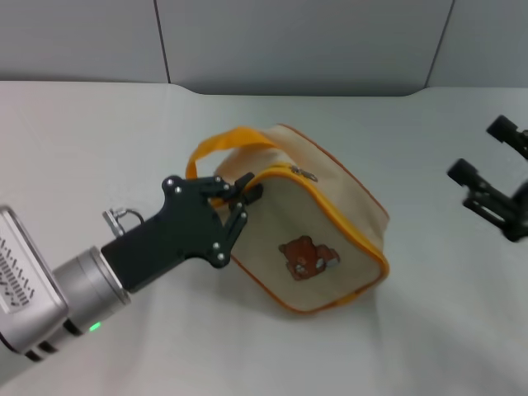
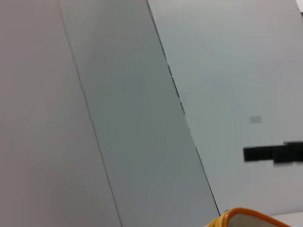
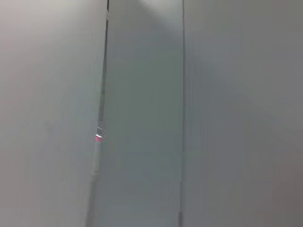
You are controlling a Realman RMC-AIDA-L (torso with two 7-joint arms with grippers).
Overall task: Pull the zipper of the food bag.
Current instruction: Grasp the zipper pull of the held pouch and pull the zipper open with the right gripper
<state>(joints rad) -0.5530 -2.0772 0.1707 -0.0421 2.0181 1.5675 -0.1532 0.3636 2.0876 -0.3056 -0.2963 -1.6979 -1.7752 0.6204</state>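
Note:
The food bag (image 1: 318, 239) lies on the white table in the head view, a beige boxy bag with orange piping, a brown bear patch (image 1: 307, 257) and an orange loop handle (image 1: 227, 140). The zipper (image 1: 285, 172) runs along its upper trimmed edge, with the small silver pull tab (image 1: 308, 174) lying on top. My left gripper (image 1: 249, 186) is at the bag's left corner, its fingers pinched together on the piped edge just below the handle. An orange edge of the bag (image 2: 246, 216) shows in the left wrist view. My right gripper (image 1: 482, 150) is open and empty, well to the right of the bag.
A grey panelled wall (image 1: 297, 41) stands behind the table. The right wrist view shows only this wall. A dark shape (image 2: 274, 153) shows far off in the left wrist view.

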